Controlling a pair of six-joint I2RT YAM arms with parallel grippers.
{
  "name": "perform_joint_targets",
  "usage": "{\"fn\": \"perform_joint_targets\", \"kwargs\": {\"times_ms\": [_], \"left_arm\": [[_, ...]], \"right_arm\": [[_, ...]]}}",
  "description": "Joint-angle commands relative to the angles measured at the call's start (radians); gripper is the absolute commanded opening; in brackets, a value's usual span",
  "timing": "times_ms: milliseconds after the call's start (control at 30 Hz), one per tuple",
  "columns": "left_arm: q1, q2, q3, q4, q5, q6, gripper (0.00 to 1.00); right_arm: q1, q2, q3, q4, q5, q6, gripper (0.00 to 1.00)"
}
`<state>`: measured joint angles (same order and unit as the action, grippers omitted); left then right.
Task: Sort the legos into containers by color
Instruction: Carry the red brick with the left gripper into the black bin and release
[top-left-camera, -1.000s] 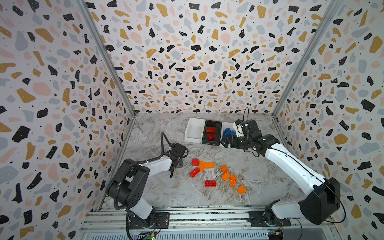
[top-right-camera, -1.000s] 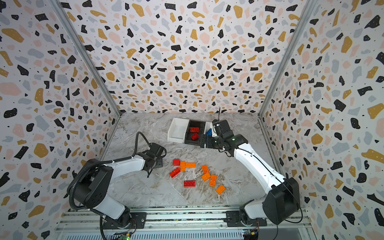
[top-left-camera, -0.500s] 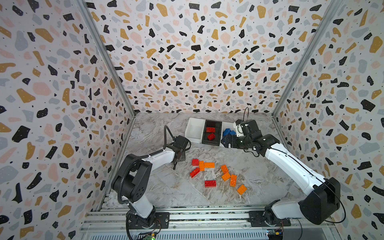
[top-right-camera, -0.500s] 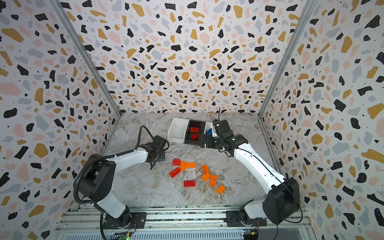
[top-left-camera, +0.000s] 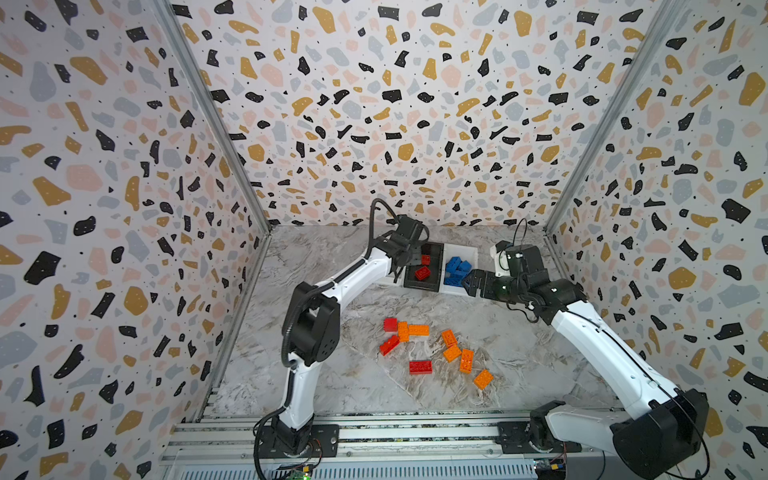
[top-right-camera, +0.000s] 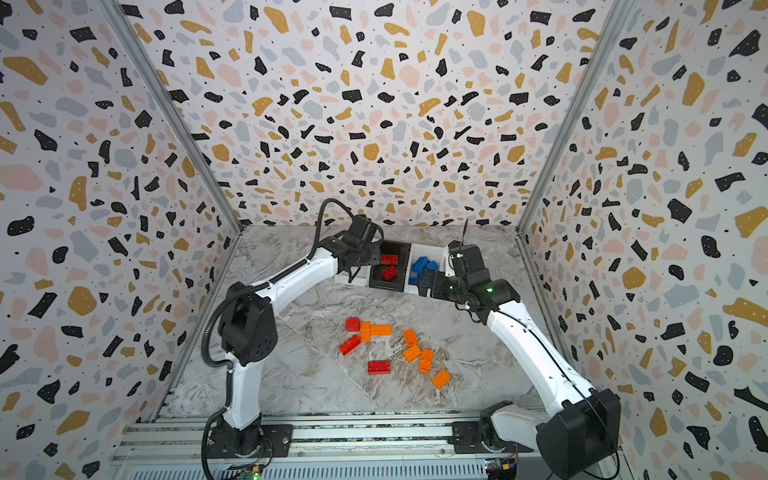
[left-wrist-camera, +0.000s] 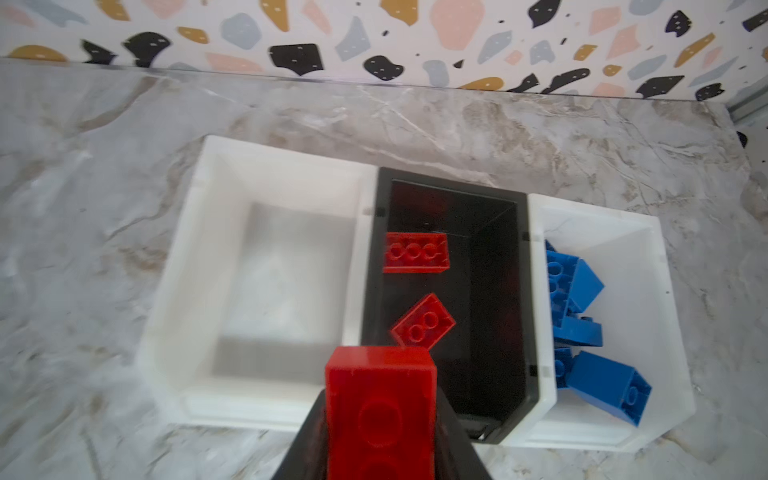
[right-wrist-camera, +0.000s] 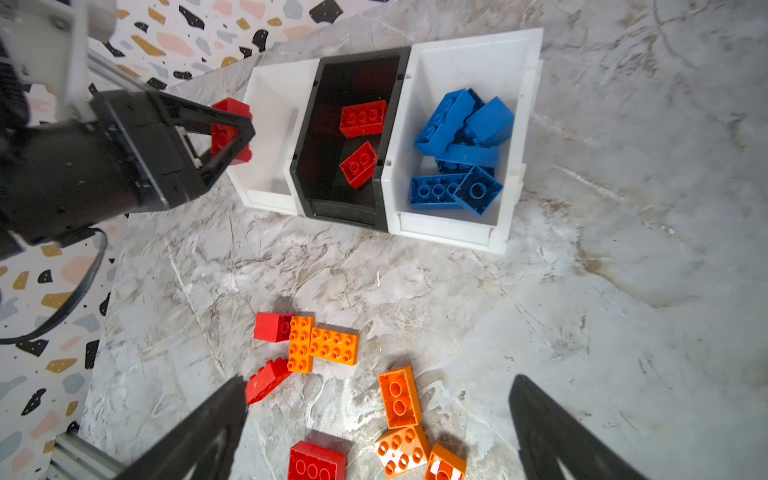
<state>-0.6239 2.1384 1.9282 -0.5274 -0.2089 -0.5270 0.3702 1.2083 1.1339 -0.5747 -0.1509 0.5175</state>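
Left arm has swung up off the marble-patterned bench (top-left-camera: 519, 353) and across to the row of three joined plastic bins. A second ago it was down beside the loose pile, so that's a pick done and a carry nearly finished. The left end effector (right-wrist-camera: 241, 133) is clamped narrow on a glossy red studded plastic brick (left-wrist-camera: 380, 407), gripped by its sides with the hollow underside facing the wrist camera. It looks square in the grip, no tilt that I can see.

Placement isn't settled yet. From the left wrist the held brick hangs over the near rim where the empty white bin (left-wrist-camera: 195, 257) meets the black middle bin (left-wrist-camera: 494, 291). The right wrist view puts it more over the white one. I'd want it further over the black before letting go, since that's where the two red bricks (left-wrist-camera: 415, 252) already lie.

The other white bin (left-wrist-camera: 665, 332) holds the blue bricks (left-wrist-camera: 582, 291) in a loose heap.

Right end effector (top-left-camera: 471, 282) hangs with its jaws spread wide and nothing in them, just in front of the bins.

Left on the bench: three red bricks (top-left-camera: 420, 367) and six orange ones (top-left-camera: 451, 353), loosely clustered — roughly half the sorting to go, by my reckoning.
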Motion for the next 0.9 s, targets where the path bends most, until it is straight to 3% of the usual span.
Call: {"fn": "perform_joint_targets", "kwargs": {"times_ms": [0, 267, 600, 667, 767, 867], "left_arm": [[-0.002, 0.066, 0.112, -0.065, 0.044, -0.001, 0.22], [-0.002, 0.149, 0.224, -0.026, 0.065, -0.005, 0.24], [-0.002, 0.203, 0.248, 0.043, 0.130, -0.033, 0.29], [-0.002, 0.209, 0.238, 0.055, 0.138, -0.036, 0.41], [-0.001, 0.226, 0.254, 0.051, 0.141, -0.042, 0.74], [-0.001, 0.240, 0.311, 0.003, 0.131, -0.042, 0.81]], "right_arm": [[-0.023, -0.028, 0.014, -0.050, 0.012, -0.017, 0.99], [-0.068, -0.028, 0.047, -0.075, 0.001, -0.040, 0.99], [-0.076, 0.018, 0.112, -0.082, 0.001, -0.061, 0.99], [-0.076, 0.017, 0.113, -0.080, 0.004, -0.062, 0.99], [-0.078, 0.012, 0.109, -0.074, 0.008, -0.058, 0.99], [-0.078, 0.004, 0.106, -0.067, 0.009, -0.054, 0.99]]}}
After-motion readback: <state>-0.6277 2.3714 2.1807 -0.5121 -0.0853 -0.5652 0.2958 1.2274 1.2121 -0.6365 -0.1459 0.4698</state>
